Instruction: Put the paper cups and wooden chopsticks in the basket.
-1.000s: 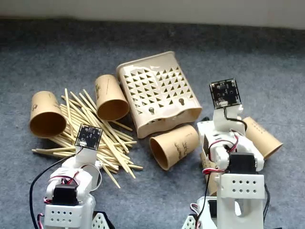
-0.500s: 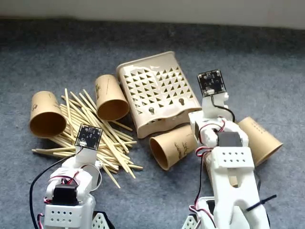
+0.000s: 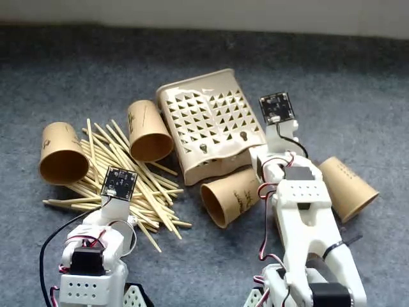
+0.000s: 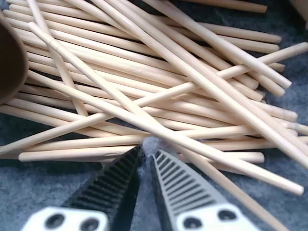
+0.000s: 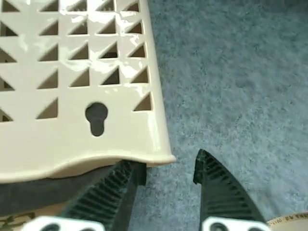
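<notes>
A grey carpeted surface (image 3: 358,83) fills the high view, with a pale strip along the top edge. At centre left lies a paper cup (image 3: 62,153) on its side, its open mouth facing the lower edge. Just right of it spreads a loose pile of wooden chopsticks (image 3: 131,169), crossing one another. The left arm rises from the lower left corner. In its wrist view the left gripper (image 4: 145,153) sits at the edge of the pile, all but closed with a thin slit between the tips, gripping nothing. A second cup (image 3: 149,130) lies at the pile's upper right, touching the basket (image 3: 211,121). The basket lies at upper centre with a perforated face up. Below it lies a third cup (image 3: 231,196) on its side, just beside the basket's lower rim. The right arm stretches up from the lower right to the basket's lower right corner. There the right gripper (image 5: 166,168) is partly open and empty, one jaw at the basket's rim, the other over carpet. A fourth cup (image 3: 347,187) lies at centre right.
</notes>
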`<state>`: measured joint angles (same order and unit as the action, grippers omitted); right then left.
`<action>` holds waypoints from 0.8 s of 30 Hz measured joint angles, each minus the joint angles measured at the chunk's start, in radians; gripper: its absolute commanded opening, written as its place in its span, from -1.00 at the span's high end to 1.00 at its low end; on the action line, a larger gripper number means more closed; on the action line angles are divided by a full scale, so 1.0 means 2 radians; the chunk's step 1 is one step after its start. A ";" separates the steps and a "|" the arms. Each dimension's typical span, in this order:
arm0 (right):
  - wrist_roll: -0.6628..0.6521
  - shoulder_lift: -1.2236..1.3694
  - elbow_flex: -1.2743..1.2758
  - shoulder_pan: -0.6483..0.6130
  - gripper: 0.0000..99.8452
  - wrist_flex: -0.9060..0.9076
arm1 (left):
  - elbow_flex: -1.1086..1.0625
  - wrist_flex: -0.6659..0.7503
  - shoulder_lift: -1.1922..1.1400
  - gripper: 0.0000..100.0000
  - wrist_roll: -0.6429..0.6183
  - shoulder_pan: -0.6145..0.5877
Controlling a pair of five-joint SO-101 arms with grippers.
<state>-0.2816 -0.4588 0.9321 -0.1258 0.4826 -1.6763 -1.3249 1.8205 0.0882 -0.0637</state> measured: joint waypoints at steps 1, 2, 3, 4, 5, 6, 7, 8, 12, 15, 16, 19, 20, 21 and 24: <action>0.000 0.009 0.000 0.000 0.66 -0.009 | 0.000 0.000 0.000 0.97 0.000 0.000; 0.000 0.017 0.000 -0.001 0.66 -0.018 | 0.000 0.000 0.000 0.97 0.000 0.000; 0.000 0.024 0.000 -0.001 0.66 -0.025 | 0.000 0.000 0.000 0.97 0.000 0.000; 0.000 0.030 0.000 -0.002 0.66 -0.030 | 0.000 0.000 0.000 0.97 0.000 0.000; 0.000 0.033 0.000 -0.002 0.66 -0.032 | 0.000 0.000 0.000 0.97 0.000 0.000; 0.000 0.034 0.000 -0.002 0.66 -0.033 | 0.000 0.000 0.000 0.97 0.000 0.000; 0.000 0.035 0.000 -0.002 0.66 -0.034 | 0.000 0.000 0.000 0.97 0.000 0.000; 0.000 0.035 0.000 -0.002 0.69 -0.034 | 0.000 0.000 0.000 0.97 0.000 0.000; 0.000 0.035 0.000 -0.002 0.92 -0.035 | 0.000 0.000 0.000 0.97 0.000 0.000; 0.000 0.035 0.000 0.000 0.99 -0.038 | 0.000 0.000 0.000 0.97 0.000 0.000; 0.000 0.035 0.000 0.000 0.99 -0.038 | 0.000 0.000 0.000 0.97 0.000 0.000; 0.000 0.035 0.001 -0.003 0.99 -0.038 | 0.000 0.000 0.000 0.97 0.000 0.000; 0.002 0.031 0.002 -0.003 0.99 -0.038 | 0.000 0.000 0.000 0.97 0.000 0.000; 0.002 0.025 0.002 -0.003 0.99 -0.038 | 0.000 0.000 0.000 0.97 0.000 0.000; 0.023 -0.011 0.015 -0.003 0.99 -0.030 | 0.000 0.000 0.000 0.97 0.000 0.000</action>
<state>-0.2355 -0.4803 0.9628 -0.1320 0.4227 -1.6763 -1.3249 1.8205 0.0882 -0.0637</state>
